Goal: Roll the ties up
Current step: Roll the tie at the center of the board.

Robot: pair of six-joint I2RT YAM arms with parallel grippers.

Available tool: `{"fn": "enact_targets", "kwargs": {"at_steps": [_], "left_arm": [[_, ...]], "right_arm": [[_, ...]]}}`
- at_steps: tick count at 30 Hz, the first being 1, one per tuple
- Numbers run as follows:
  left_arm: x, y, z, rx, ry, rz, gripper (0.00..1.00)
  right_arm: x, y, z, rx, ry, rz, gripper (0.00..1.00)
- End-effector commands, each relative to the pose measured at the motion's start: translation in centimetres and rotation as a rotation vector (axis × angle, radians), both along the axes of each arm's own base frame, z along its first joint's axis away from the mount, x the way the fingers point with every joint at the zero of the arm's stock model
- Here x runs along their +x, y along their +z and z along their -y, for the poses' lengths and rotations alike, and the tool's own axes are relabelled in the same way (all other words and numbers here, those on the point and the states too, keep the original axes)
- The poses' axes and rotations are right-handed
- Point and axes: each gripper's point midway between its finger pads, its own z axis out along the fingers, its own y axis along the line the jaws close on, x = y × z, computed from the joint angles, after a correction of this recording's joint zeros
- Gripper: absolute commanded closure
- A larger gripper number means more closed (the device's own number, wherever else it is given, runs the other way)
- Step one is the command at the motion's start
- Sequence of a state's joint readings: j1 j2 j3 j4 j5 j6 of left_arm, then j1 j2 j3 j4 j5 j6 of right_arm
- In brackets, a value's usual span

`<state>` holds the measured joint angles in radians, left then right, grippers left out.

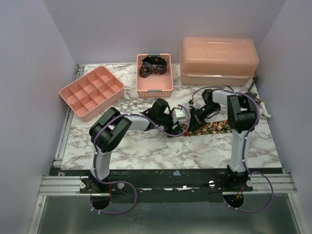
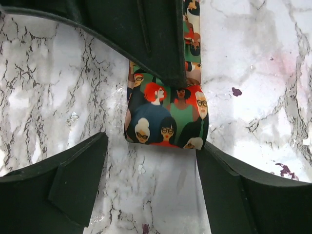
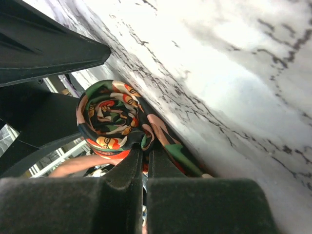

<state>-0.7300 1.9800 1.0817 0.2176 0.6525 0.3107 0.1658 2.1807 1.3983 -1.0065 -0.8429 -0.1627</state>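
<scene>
A white tabletop (image 1: 146, 151) veined in dark grey carries three pink plastic containers along its far side. A shallow tray (image 1: 91, 92) split into small compartments sits at the left, a slatted basket (image 1: 155, 88) in the middle, and a large lidded storage box (image 1: 218, 56) at the right.

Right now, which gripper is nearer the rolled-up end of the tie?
Right. The right gripper is shut on the tie roll; the left gripper is open, its fingertips just either side of it.
</scene>
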Motion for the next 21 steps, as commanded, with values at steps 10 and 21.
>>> {"fn": "enact_targets", "kwargs": {"at_steps": [10, 21], "left_arm": [[-1.1, 0.9, 3.9, -0.206, -0.077, 0.067, 0.22], [-2.4, -5.1, -0.5, 0.154, -0.054, -0.015, 0.80]], "right_arm": [[0.9, -7.9, 3.9, -0.273, 0.113, 0.103, 0.99], [1.2, -3.3, 1.9, -0.158, 0.087, 0.112, 0.72]]}}
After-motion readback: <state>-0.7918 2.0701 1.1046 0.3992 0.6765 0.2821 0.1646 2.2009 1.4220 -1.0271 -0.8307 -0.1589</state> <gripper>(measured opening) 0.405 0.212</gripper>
